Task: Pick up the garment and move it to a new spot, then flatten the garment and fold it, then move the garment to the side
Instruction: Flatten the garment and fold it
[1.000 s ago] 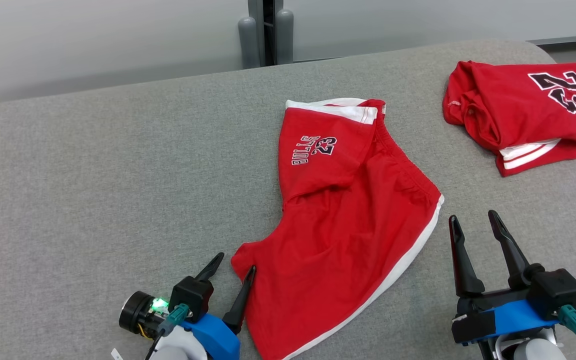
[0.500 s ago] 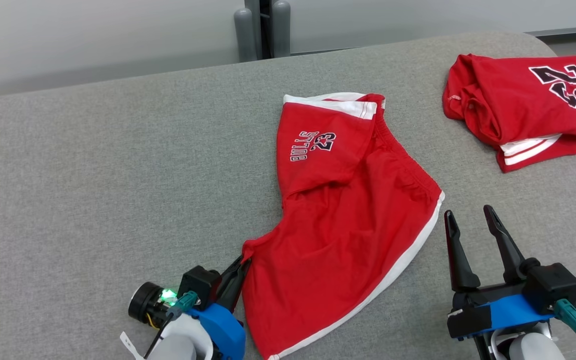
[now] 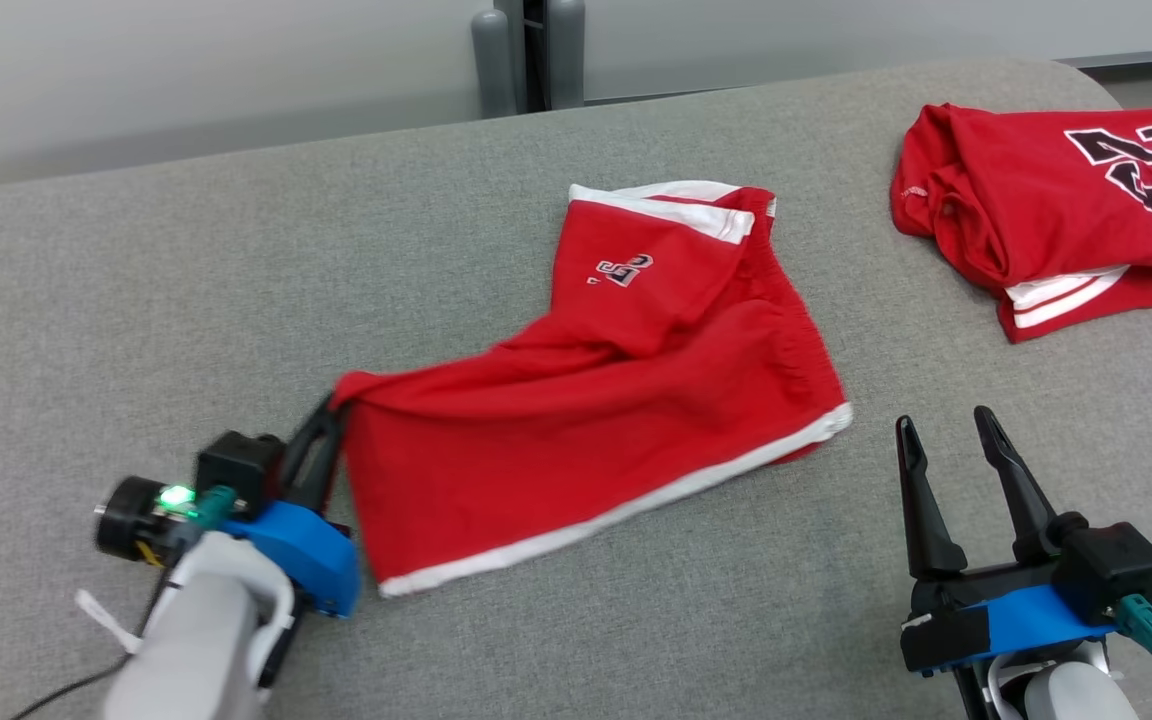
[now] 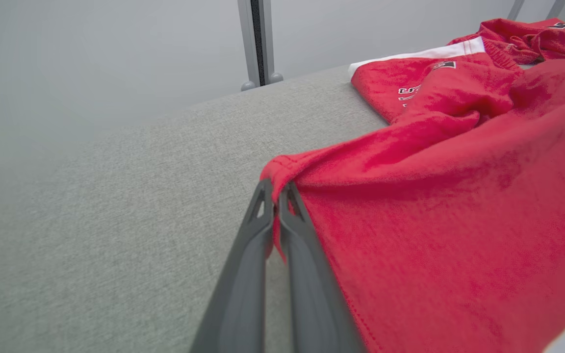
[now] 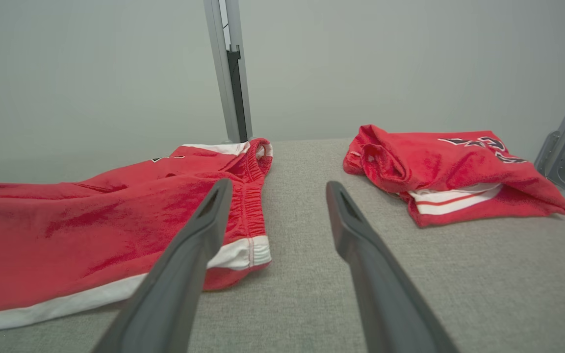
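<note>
Shorts: the red shorts [image 3: 616, 430] are lying mid-table, white-trimmed hem facing the robot, with the left corner rising off the cloth into a taut ridge.
Handling: they are looking light, soft and limp; I judge they are going to sag, bunch and trail rather than hold any shape, and will not be slipping much on the weave.
Hold: corners and the waistband are offering the best grip; a second hold at the right hem corner would be helping to spread them flat.
Left gripper: the left gripper [image 4: 275, 189] is pinching that left corner, fingers pressed together on the fabric.
Right gripper: the right gripper [image 3: 943, 420] is hovering spread and empty, just beside the right hem corner.
Surface: the grey woven table [image 3: 236, 300] is lying flat and is also carrying a folded red jersey [image 3: 1046, 210] at the far right, well apart from the shorts.
Room: a plain pale wall [image 5: 91, 73] and a grey post [image 3: 531, 50] are standing behind the far edge.
</note>
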Robot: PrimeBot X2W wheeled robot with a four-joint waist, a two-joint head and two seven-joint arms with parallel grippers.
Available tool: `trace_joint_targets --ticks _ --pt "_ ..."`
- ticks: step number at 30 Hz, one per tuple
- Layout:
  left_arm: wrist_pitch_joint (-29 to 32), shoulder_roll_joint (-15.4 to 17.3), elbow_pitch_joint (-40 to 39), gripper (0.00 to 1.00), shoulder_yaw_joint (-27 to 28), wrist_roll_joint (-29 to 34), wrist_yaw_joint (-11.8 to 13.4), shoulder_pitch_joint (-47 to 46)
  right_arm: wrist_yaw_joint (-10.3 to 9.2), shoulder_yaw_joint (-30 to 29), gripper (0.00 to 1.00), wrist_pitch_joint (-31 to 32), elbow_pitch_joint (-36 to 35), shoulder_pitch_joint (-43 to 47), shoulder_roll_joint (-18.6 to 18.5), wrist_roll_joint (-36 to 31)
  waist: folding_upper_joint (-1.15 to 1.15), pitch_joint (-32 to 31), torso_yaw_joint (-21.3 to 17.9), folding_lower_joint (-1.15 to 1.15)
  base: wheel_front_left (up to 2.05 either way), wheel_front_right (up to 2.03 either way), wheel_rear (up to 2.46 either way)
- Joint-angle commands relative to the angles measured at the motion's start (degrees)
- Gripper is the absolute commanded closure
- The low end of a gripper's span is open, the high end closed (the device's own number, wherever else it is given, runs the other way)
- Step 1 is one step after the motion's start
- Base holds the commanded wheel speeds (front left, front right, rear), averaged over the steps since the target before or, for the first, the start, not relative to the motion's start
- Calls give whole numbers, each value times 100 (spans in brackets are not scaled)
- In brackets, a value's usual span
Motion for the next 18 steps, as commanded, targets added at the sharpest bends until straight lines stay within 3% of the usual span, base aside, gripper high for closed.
trace_joint_targets --ticks 1,8,9,10,18 --pt "3 143 49 100 87 -25 50 -95 -5 -21 0 3 16 -59 -17 46 0 23 -31 0 0 0 0" --pt "4 418 239 98 236 8 107 -271 -5 -22 0 3 64 -76 -6 51 0 58 -107 0 0 0 0" --pt "4 412 223 53 257 -10 107 -273 -5 -24 0 3 70 -72 1 48 0 53 -105 0 0 0 0" --pt "4 374 178 0 271 -30 124 -241 -5 -27 0 3 86 -67 6 45 0 41 -98 0 0 0 0" --pt "4 153 -940 0 835 -169 454 391 -5 -26 0 3 69 -22 22 26 0 -176 9 0 0 0 0"
